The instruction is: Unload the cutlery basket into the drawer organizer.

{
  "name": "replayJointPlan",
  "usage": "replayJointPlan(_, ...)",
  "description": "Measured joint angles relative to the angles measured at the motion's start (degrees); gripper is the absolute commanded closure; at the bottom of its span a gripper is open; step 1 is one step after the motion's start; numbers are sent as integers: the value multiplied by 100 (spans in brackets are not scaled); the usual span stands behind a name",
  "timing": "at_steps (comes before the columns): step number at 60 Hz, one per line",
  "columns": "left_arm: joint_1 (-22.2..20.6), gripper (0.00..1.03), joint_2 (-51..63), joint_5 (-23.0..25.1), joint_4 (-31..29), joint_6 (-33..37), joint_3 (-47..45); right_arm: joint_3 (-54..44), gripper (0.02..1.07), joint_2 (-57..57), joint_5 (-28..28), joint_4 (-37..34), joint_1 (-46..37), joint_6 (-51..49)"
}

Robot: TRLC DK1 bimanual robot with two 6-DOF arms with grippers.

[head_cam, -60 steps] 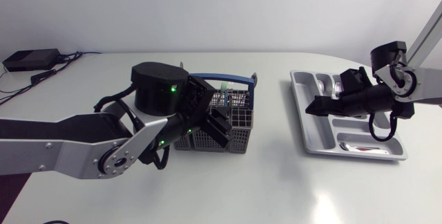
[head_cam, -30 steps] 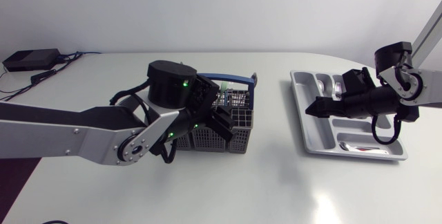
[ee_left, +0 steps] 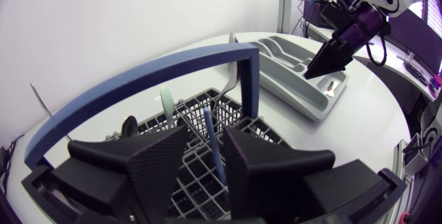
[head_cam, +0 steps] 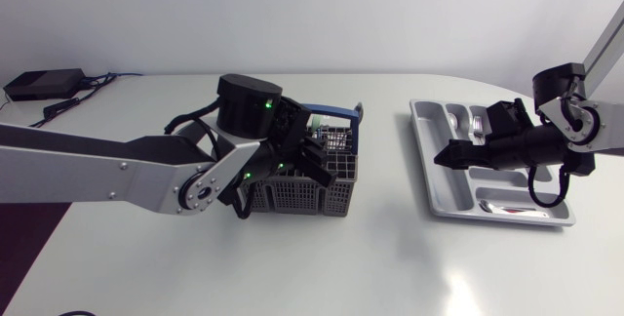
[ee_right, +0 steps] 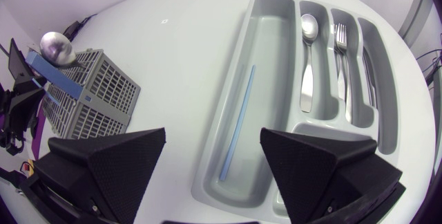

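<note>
The left gripper (ee_left: 205, 140) hangs over the grey plastic lattice cutlery basket (head_cam: 297, 197), its matte wedge fingers narrowly parted, and a thin blue rod (ee_left: 208, 118) stands loose between them. The right gripper (ee_right: 213, 135) gapes wide and empty above the smooth grey moulded drawer organizer (ee_right: 266, 39).

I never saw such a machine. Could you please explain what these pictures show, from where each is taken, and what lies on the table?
These are two robot arms at a white table, each ending in a black two-fingered gripper. One picture looks down from above; the other two come from cameras on the arms' wrists. The left gripper is above the grey cutlery basket, open, a thin blue stick between its fingers but not clasped. The right gripper hangs open and empty over the grey drawer organizer, which holds a second blue stick, a spoon and forks.
</note>
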Motion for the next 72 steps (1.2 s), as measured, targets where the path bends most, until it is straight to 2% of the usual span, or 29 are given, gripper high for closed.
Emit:
replayJointPlan(8, 0, 85, 0, 70, -4, -35, 26, 0, 8, -17, -2, 7, 0, 0)
replayJointPlan(11, 0, 88, 0, 87, -4, -35, 28, 0, 8, -26, 0, 20, 0, 0)
replayJointPlan(52, 39, 90, -48, 280, -44, -144, 59, -72, 8, -52, 0, 79, 0, -17)
replayJointPlan(72, 57, 90, -778, 306, -37, -138, -122, -76, 8, -68, 13, 81, 4, -17)
